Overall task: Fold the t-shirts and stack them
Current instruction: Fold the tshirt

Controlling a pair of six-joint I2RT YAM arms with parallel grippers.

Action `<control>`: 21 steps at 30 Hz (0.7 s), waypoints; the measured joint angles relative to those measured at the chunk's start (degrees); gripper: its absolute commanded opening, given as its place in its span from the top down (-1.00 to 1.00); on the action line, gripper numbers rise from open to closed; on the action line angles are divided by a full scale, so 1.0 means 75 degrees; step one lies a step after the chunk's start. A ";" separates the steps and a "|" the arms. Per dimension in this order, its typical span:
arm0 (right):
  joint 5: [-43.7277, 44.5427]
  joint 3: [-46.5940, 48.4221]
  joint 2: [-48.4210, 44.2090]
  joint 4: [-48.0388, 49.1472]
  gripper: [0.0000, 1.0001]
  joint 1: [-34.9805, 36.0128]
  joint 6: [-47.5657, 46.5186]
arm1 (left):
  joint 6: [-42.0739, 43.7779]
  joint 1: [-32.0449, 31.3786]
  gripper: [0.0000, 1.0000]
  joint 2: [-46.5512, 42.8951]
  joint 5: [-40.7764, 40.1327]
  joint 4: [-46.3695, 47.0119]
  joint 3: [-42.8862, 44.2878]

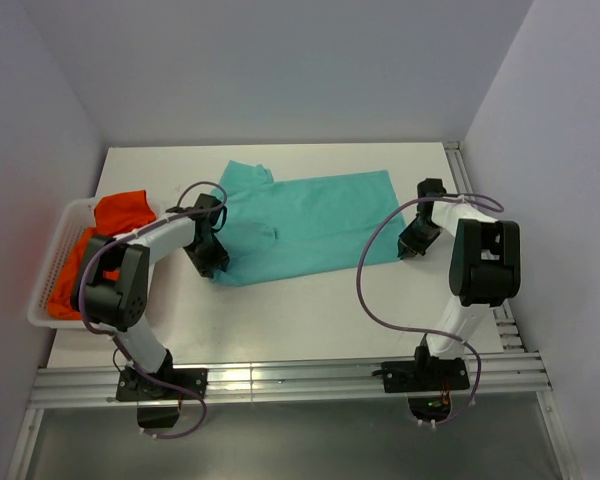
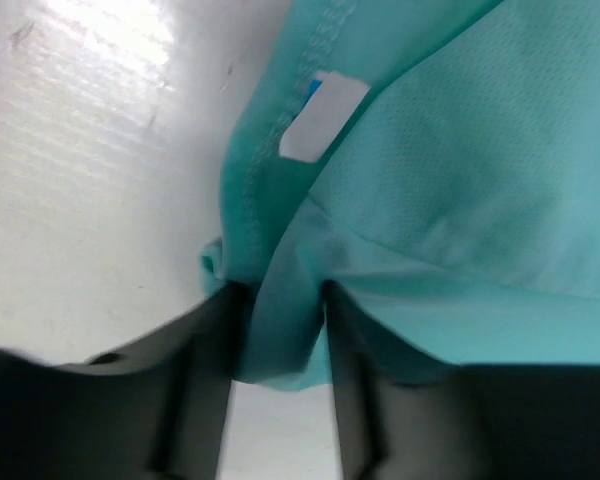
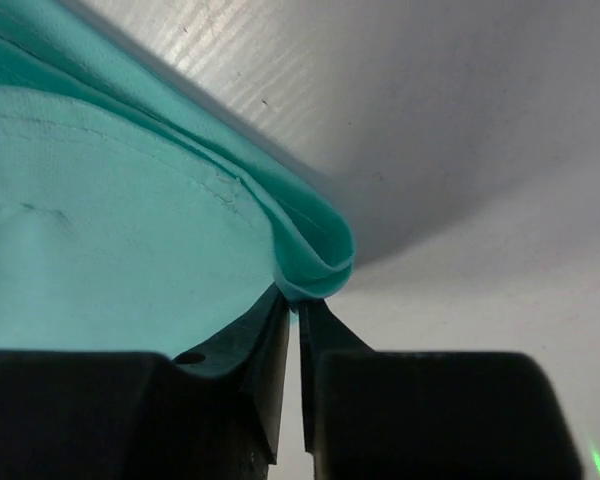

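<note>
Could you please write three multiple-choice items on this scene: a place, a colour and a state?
1. Where do the orange-red shirts lie? A) in the white basket B) on the floor C) held in the air
2. What colour is the neck label on the teal shirt? A) black B) white C) yellow
3. What state is the left tool in? A) open, clear of cloth B) closing on the teal shirt C) out of view
Key: 1 A, the top view shows them heaped in the basket; 2 B, the left wrist view shows it white; 3 B, cloth is between its fingers.
</note>
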 measured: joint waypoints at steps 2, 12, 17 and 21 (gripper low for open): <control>-0.0029 0.0067 0.0067 0.0006 0.85 0.0000 0.0000 | 0.0029 0.0000 0.59 0.0143 0.0029 0.0023 0.0154; 0.0009 0.0128 0.0082 -0.0038 1.00 0.0020 -0.0023 | 0.0192 -0.0020 1.00 0.0353 0.0119 0.0055 0.0411; 0.0224 -0.0306 -0.0597 -0.0201 1.00 0.0029 0.0003 | 0.0248 -0.0023 1.00 0.0079 0.0119 0.0157 0.0160; 0.0277 -0.0892 -0.1638 -0.0510 1.00 0.0029 0.0064 | 0.0306 -0.0038 0.99 -0.0431 0.0166 -0.0055 -0.0184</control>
